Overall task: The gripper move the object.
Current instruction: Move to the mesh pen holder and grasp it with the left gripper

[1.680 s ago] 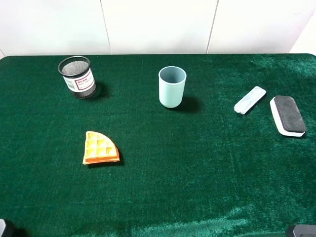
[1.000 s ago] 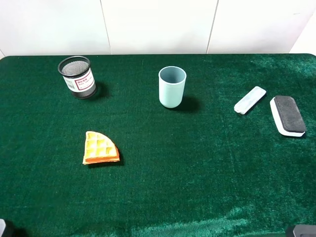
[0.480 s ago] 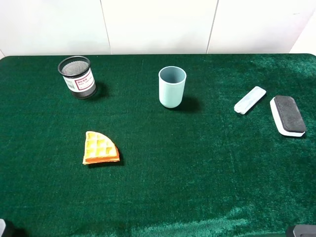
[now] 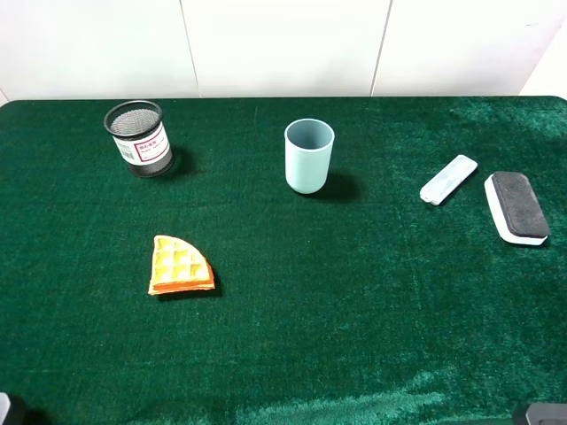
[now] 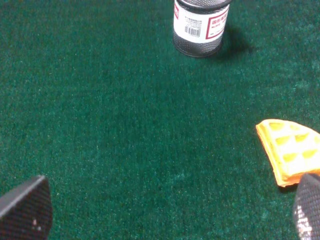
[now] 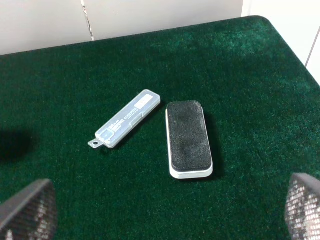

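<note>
1. Black wire-mesh cylindrical pen cup (image 4: 138,139), white red-printed label: upright near far-left corner of green felt bench (image 4: 354,292), well apart from orange waffle wedge (image 4: 181,265).
2. Left end effector (image 5: 165,212), right end effector (image 6: 165,207): jaws spread wide.

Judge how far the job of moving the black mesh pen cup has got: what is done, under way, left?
Done: nothing; the pen cup stands upright at the far left of the table, no claw touching it. Under way: the left claw is open and empty, facing the cup but well short of it. Left: approach, grasp, lift and set down elsewhere.
</note>
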You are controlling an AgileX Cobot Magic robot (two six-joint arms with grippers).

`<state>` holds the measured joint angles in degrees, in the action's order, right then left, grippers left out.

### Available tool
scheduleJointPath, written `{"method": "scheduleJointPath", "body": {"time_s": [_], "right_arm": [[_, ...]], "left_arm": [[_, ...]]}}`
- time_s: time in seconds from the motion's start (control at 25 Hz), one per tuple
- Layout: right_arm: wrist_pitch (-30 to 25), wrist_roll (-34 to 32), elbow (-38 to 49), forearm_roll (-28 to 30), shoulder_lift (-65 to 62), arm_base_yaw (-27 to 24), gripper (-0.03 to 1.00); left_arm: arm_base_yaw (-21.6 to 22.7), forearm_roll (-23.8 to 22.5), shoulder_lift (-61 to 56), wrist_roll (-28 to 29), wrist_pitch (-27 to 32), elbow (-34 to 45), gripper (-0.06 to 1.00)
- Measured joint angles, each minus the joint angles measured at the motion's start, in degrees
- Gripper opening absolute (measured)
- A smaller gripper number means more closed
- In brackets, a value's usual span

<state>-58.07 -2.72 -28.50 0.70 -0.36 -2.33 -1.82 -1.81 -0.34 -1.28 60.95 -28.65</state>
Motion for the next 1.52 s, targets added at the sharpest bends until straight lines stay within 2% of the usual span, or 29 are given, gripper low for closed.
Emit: {"method": "scheduleJointPath", "body": {"time_s": [0.36, 0.92, 1.52], "right_arm": [[0.0, 0.0, 0.0, 0.0, 0.0, 0.0, 0.70], [0.0, 0.0, 0.0, 0.0, 0.0, 0.0, 0.70], [0.0, 0.0, 0.0, 0.0, 0.0, 0.0, 0.70]], "left_arm": [[0.0, -0.2, 0.2, 0.0, -0.3, -0.7, 0.98], [0.0, 0.5, 29.4, -2.4, -1.3, -13.3, 0.95], [-1.6, 2.3, 57.8, -8.1, -6.9, -23.3, 0.93]]}}
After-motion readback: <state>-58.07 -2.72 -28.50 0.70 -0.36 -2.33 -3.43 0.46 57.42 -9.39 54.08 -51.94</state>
